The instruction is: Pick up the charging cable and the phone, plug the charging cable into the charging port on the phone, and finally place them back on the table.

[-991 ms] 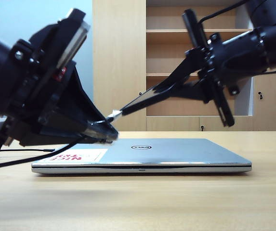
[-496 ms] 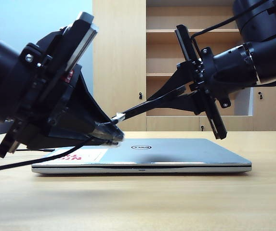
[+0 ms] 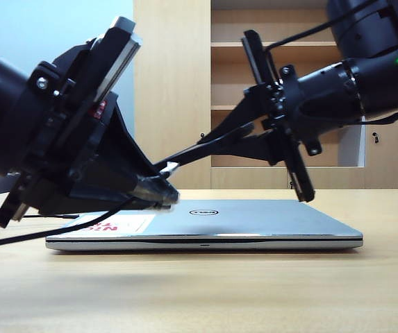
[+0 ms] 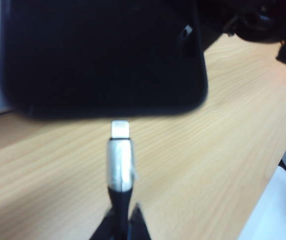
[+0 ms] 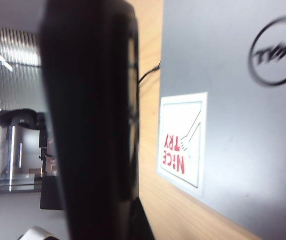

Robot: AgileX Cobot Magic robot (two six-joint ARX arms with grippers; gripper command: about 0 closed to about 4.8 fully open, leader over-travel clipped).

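Aligning the left gripper (image 4: 122,220), clamped on the charging cable (image 4: 120,162), with the phone (image 4: 103,55) clamped in the right gripper (image 3: 178,158) at centre frame, we judge insertion comes next.

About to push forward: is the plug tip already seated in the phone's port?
No: in the left wrist view the charging cable's plug tip stops short of the phone's lower edge, with bare table showing between them.

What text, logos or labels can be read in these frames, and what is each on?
"DELL", round logo: lid of the laptop.
"NICE TRY", red letters with a small fork drawing: white sticker on that lid.
No readable print on the phone, cable plug, left gripper or right gripper.
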